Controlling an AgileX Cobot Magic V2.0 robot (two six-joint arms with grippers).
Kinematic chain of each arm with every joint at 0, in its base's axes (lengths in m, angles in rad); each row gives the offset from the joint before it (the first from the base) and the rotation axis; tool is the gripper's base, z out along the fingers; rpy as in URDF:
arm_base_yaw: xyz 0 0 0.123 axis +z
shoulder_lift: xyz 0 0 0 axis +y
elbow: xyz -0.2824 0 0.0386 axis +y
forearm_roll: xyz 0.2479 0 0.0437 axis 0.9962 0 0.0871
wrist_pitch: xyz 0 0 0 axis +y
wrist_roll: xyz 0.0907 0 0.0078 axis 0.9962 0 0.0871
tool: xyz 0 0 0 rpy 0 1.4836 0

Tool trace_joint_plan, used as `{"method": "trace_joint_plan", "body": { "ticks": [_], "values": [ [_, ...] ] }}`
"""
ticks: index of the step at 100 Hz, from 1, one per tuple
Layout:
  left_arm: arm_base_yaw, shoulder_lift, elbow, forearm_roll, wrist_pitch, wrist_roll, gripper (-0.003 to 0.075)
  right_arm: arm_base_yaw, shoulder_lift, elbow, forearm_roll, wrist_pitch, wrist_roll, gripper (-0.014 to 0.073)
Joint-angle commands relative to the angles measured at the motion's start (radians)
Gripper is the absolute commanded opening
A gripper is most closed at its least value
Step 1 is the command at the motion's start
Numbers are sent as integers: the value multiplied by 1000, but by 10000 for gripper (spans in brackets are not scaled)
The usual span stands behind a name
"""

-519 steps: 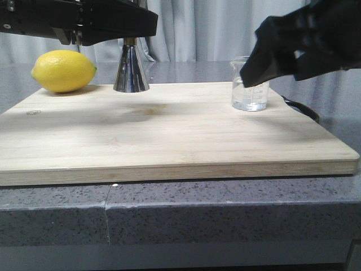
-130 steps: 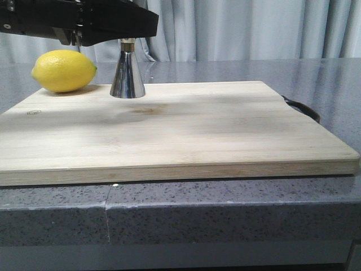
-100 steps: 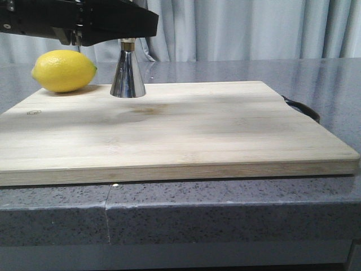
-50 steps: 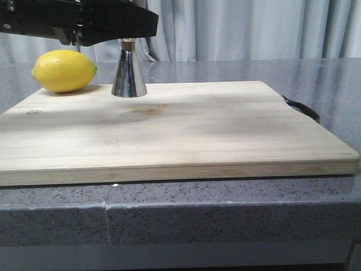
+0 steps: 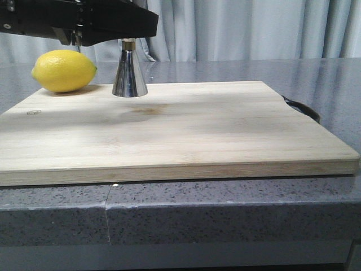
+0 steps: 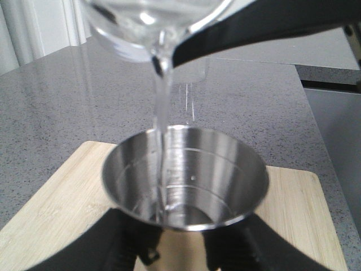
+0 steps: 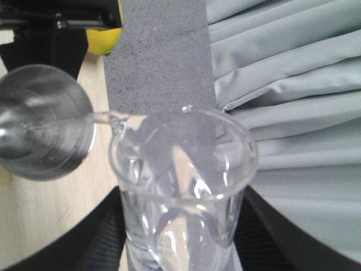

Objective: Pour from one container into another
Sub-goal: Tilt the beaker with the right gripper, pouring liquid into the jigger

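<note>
My left gripper (image 6: 186, 251) is shut on the steel jigger (image 6: 185, 175), with a black finger on each side below its upper cup. In the front view the jigger's lower cone (image 5: 130, 76) shows over the far side of the wooden board (image 5: 180, 135), under the black left arm (image 5: 84, 20). My right gripper (image 7: 180, 240) is shut on the clear glass beaker (image 7: 180, 186), which is out of the front view. The beaker (image 6: 149, 25) is tilted above the jigger. A thin stream of clear liquid (image 6: 161, 113) runs from its lip into the cup (image 7: 42, 130).
A yellow lemon (image 5: 64, 70) lies left of the jigger at the board's far left corner. The board rests on a grey speckled counter (image 5: 225, 209). A dark handle (image 5: 304, 108) sticks out at its right edge. Grey curtains (image 5: 254, 28) hang behind.
The beaker and the right gripper, at the board's right side 5.2 s ago, have left the front view. Over the last second the jigger's base has shifted slightly.
</note>
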Motion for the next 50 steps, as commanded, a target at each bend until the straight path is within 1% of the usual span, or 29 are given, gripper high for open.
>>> {"method": "trace_joint_plan", "body": {
  "ticks": [1, 50],
  "values": [
    [-8, -48, -30, -79, 111, -5, 206, -1, -33, -41, -51, -77, -7, 309],
    [-8, -48, -30, -79, 111, -5, 206, -1, -33, -41, -113, -93, -9, 309]
  ]
}}
